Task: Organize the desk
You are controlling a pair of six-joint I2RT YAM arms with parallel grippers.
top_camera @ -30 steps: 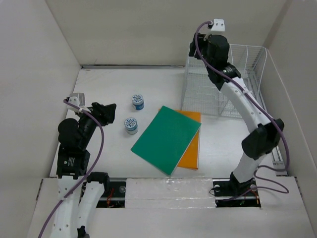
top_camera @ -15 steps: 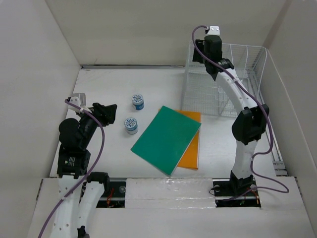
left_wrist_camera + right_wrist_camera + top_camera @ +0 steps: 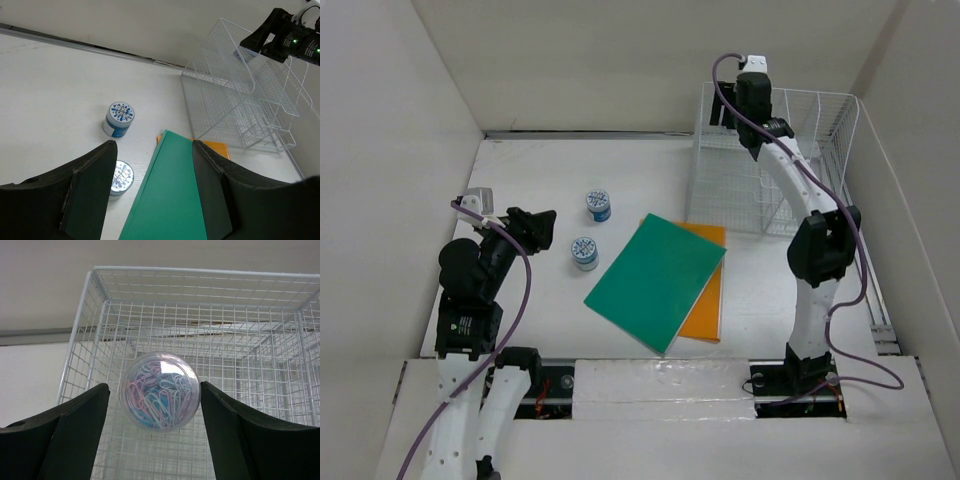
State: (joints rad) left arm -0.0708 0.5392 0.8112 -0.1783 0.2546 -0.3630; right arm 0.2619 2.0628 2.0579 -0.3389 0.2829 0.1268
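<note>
The white desk (image 3: 520, 180) holds a green book (image 3: 658, 280) lying on an orange book (image 3: 705, 300), and two small blue-lidded tubs (image 3: 599, 205) (image 3: 585, 252). My right gripper (image 3: 728, 112) is over the top of the white wire rack (image 3: 790, 160). In the right wrist view it (image 3: 155, 390) is open. A clear round tub of coloured paper clips (image 3: 160, 390) sits between the jaws on the mesh, with a gap on the left side only. My left gripper (image 3: 542, 228) is open and empty, left of the tubs; it also shows in the left wrist view (image 3: 153, 145).
White walls enclose the desk on the left, back and right. The wire rack (image 3: 240, 100) stands at the back right, close to the right wall. The books (image 3: 170, 200) lie just in front of it, with the tubs (image 3: 120, 119) to their left.
My right gripper has moved lower over the rack's top. The left arm, the books and the blue-lidded tubs have not moved.
</note>
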